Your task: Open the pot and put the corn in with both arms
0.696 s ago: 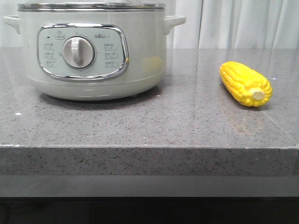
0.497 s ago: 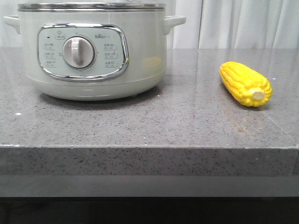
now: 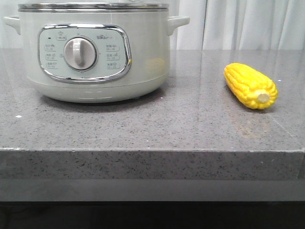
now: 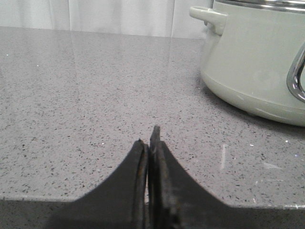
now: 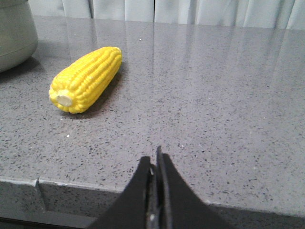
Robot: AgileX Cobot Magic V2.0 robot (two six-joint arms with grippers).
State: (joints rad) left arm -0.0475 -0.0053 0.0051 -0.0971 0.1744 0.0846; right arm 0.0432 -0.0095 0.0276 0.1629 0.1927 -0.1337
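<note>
From the front, the pot [image 3: 95, 50] stands at the left of the grey stone bench [image 3: 157, 129] with its steel-rimmed lid [image 3: 93, 6] on and its dial facing forward, while the corn [image 3: 250, 85] lies flat well to its right, stub end toward the camera; that split seems meant to give each arm its own job. In the left wrist view, the left end effector [image 4: 150, 143] hangs over the near bench edge with its fingers pressed together, holding nothing, the pot off to one side with one handle [image 4: 208, 16] showing. In the right wrist view, the right end effector [image 5: 155, 160] is likewise closed and empty, the corn lying apart from it ahead, so neither step looks begun
</note>
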